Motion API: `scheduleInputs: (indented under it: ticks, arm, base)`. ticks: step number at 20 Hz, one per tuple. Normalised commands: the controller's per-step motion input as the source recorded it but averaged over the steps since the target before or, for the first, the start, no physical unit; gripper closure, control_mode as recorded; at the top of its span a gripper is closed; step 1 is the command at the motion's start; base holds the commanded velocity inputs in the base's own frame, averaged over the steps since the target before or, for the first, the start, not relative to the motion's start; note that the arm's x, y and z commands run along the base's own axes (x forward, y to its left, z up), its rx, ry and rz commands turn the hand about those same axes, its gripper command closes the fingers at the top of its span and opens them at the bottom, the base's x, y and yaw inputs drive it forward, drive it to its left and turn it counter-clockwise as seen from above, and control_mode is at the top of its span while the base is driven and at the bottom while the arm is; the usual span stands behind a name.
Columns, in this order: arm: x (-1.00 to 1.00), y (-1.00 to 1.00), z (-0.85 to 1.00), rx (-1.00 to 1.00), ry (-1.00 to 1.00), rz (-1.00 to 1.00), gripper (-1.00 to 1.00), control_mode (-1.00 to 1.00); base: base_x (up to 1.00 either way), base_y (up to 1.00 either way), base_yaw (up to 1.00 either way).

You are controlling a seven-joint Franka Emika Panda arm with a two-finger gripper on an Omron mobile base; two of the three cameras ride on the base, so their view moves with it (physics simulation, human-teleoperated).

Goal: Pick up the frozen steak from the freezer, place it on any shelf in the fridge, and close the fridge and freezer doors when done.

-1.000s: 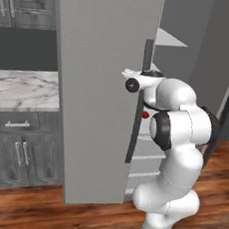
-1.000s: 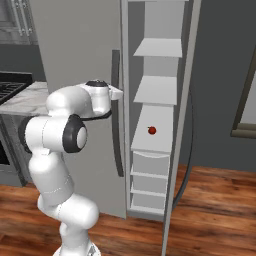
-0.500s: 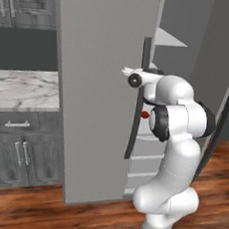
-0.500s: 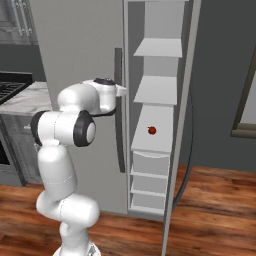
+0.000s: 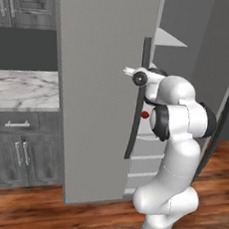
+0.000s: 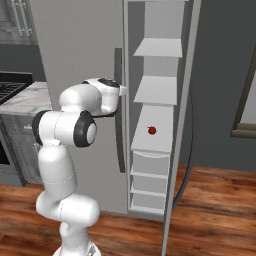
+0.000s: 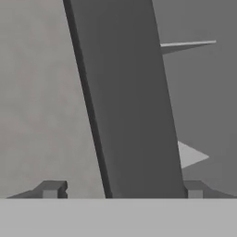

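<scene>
i have the hand (image 7: 122,192) up against the dark vertical door handle (image 7: 129,102) of the grey left-hand door (image 5: 102,85); in the hand view the handle sits between the two fingertips (image 7: 51,189), which stand wide on either side with a visible gap on the left, so i read the hand as open around the handle and gripping nothing. from the right base view the hand (image 6: 121,91) is level with the upper part of the handle (image 6: 119,110). the compartment to the right stands open, its door (image 6: 182,125) swung out, white shelves (image 6: 159,90) and drawers (image 6: 150,170) showing. the only item i can see in there is a small red thing (image 6: 151,130) on the shelf just above the drawers; i can't confirm that it is the frozen steak, too small to tell. my judgement: risks from here are closing off-centre so one finger skids off the handle, or pulling along a straight line against the door's arc and losing the hold. the elbow also sits near the open compartment's edge.
</scene>
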Motion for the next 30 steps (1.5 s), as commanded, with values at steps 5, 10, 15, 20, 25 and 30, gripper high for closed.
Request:
scheduleInputs:
  ticks: [5,10,15,20,25,30]
  arm:
    - [0.0,0.0,0.53,0.0,0.0,0.09,-1.0,-1.0]
    - [-0.01,0.0,0.84,0.0,-0.01,0.04,-1.0,-1.0]
    - [-0.56,0.02,0.86,0.0,0.0,0.03,-1.0,-1.0]
    - [-0.91,0.14,0.75,0.0,0.0,0.03,-1.0,-1.0]
    - [-1.0,0.14,0.67,0.0,0.0,0.04,-1.0,-1.0]
    - [-1.0,0.05,0.63,0.0,0.07,0.04,-1.0,-1.0]
  base:
    - [0.0,0.0,0.0]
    - [0.0,0.0,0.0]
    - [0.0,0.0,0.0]
    - [0.0,0.0,0.0]
    - [0.0,0.0,0.0]
    - [0.0,0.0,0.0]
